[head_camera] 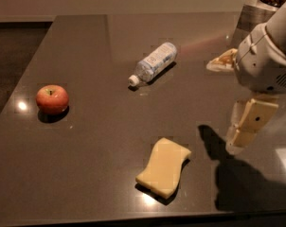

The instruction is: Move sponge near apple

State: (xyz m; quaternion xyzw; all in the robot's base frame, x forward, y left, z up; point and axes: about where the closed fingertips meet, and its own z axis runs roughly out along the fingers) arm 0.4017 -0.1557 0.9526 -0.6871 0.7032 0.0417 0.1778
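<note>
Where the gripper (241,135) hangs: right edge of the frame, pointing down over the dark table (86,164), with its shadow on the tabletop beside and below it.
State of the gripper: it is fully apart; it touches none of the objects.
Place of the sponge (164,167): pale yellow, lying flat at lower centre, left of the gripper and apart from it.
Place of the apple (52,99): red, stem up, at the left, well apart from the sponge.
Place of the bottle (154,63): clear plastic, on its side at upper centre, cap toward the lower left.
</note>
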